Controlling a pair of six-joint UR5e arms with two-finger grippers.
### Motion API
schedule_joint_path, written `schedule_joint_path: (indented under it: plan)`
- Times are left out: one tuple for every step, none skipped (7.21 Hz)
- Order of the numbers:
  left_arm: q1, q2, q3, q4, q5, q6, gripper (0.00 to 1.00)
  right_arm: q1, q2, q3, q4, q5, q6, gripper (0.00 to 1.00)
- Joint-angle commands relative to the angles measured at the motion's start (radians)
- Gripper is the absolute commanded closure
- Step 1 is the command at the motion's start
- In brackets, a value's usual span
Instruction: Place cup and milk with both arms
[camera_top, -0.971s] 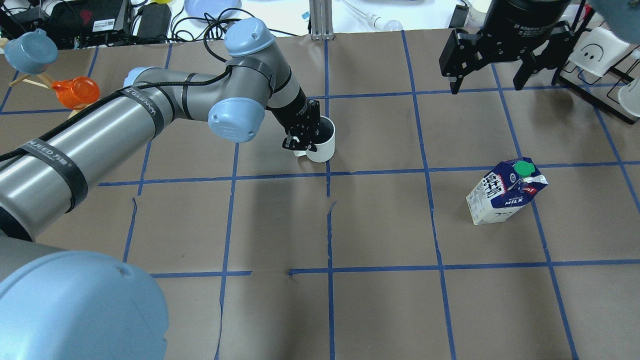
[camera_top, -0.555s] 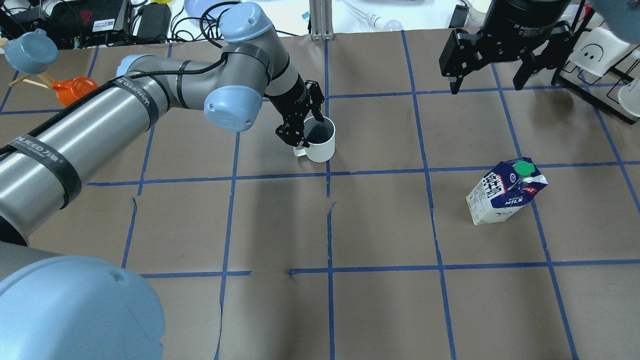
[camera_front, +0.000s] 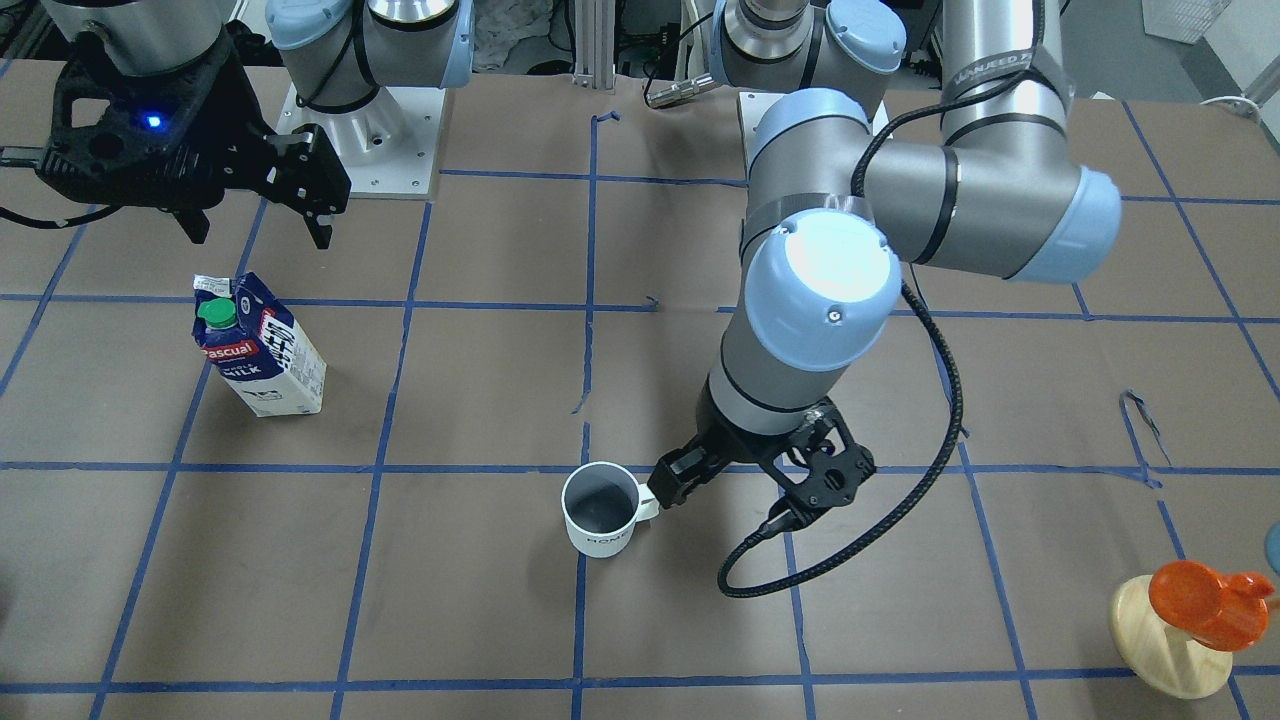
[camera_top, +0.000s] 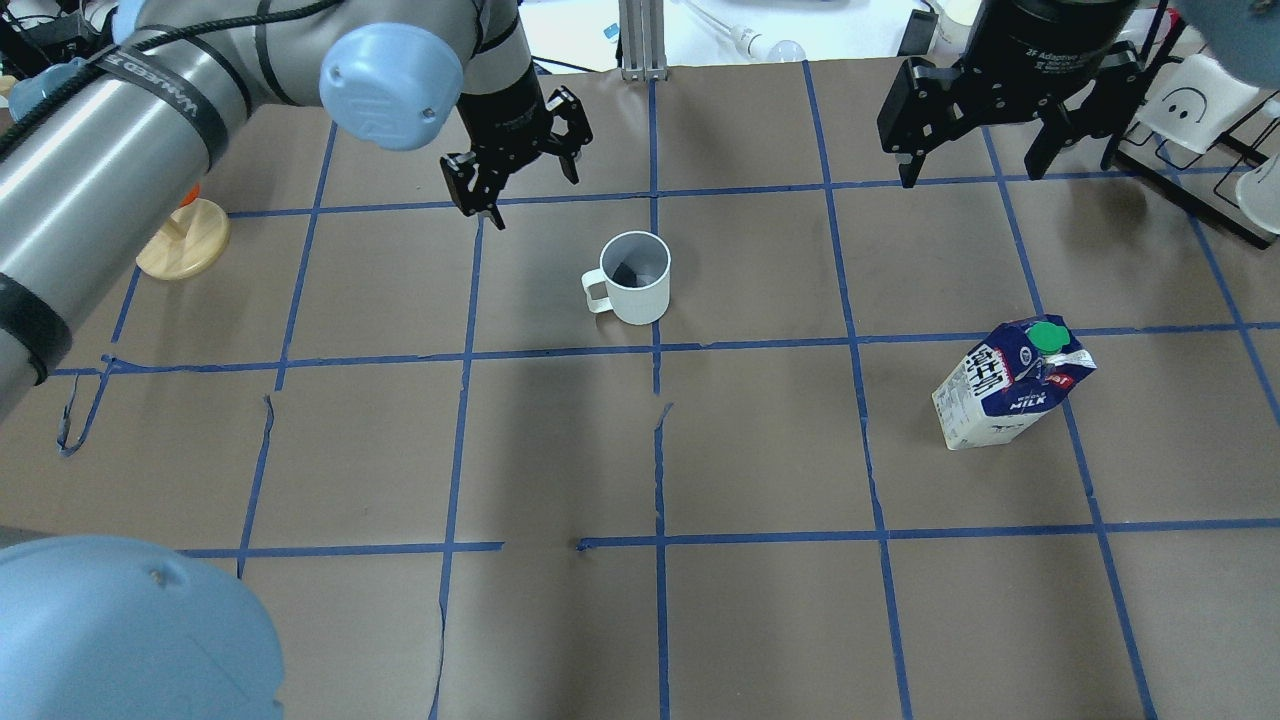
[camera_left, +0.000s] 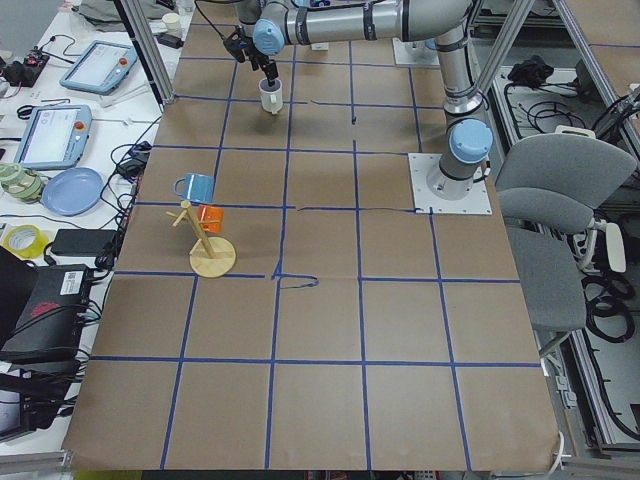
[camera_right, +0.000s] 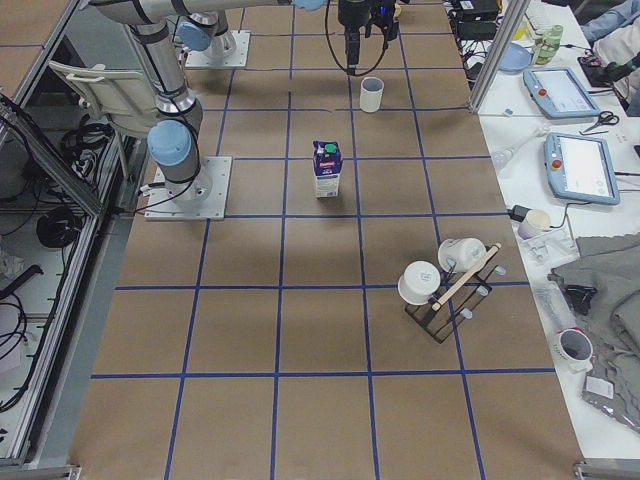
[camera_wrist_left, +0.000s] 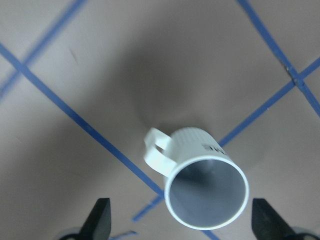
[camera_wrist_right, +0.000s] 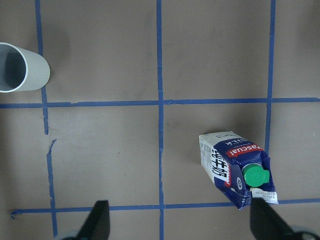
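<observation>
The white cup (camera_top: 635, 280) with a dark inside stands upright on the brown table, handle toward my left arm; it also shows in the front view (camera_front: 600, 512) and the left wrist view (camera_wrist_left: 205, 185). My left gripper (camera_top: 520, 185) is open and empty, raised above the cup and apart from it (camera_front: 745, 490). The blue and white milk carton (camera_top: 1012, 385) with a green cap stands to the right (camera_front: 258, 350), and shows in the right wrist view (camera_wrist_right: 235, 170). My right gripper (camera_top: 972, 172) is open and empty, high above the table beyond the carton.
A wooden stand with an orange cup (camera_front: 1190, 610) and a blue cup sits at the left end (camera_top: 185, 240). A black rack with white cups (camera_top: 1200, 130) stands at the far right. Blue tape lines grid the brown table (camera_top: 760, 620).
My left gripper has opened off the cup's rim, risen and drawn back to the left. The cup stays upright in place. The right arm and the milk have not moved.
</observation>
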Motion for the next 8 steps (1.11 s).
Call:
schedule_joint_path:
  plan:
    - [0.102,0.067,0.016,-0.053,0.045,0.331,0.0,0.0,0.0,0.009,-0.002,-0.001,0.0,0.0]
    - [0.154,0.1,0.005,-0.119,0.049,0.456,0.0,0.0,0.004,0.011,0.0,0.002,-0.004,0.0]
    - [0.179,0.137,0.004,-0.154,0.052,0.521,0.0,-0.002,0.004,0.032,0.0,-0.001,-0.021,0.0]
    - [0.187,0.16,-0.003,-0.15,0.078,0.523,0.0,-0.014,0.004,0.072,-0.002,-0.004,-0.068,0.0]
    - [0.188,0.164,-0.007,-0.159,0.13,0.532,0.0,-0.027,0.004,0.098,-0.005,-0.007,-0.134,0.0]
    - [0.185,0.184,-0.027,-0.161,0.118,0.529,0.0,-0.063,0.004,0.121,-0.006,-0.008,-0.167,0.0]
    - [0.184,0.207,-0.053,-0.159,0.12,0.529,0.0,-0.107,0.002,0.147,-0.013,-0.005,-0.229,0.0]
    - [0.188,0.242,-0.097,-0.147,0.121,0.517,0.0,-0.154,0.002,0.182,-0.041,-0.007,-0.298,0.0]
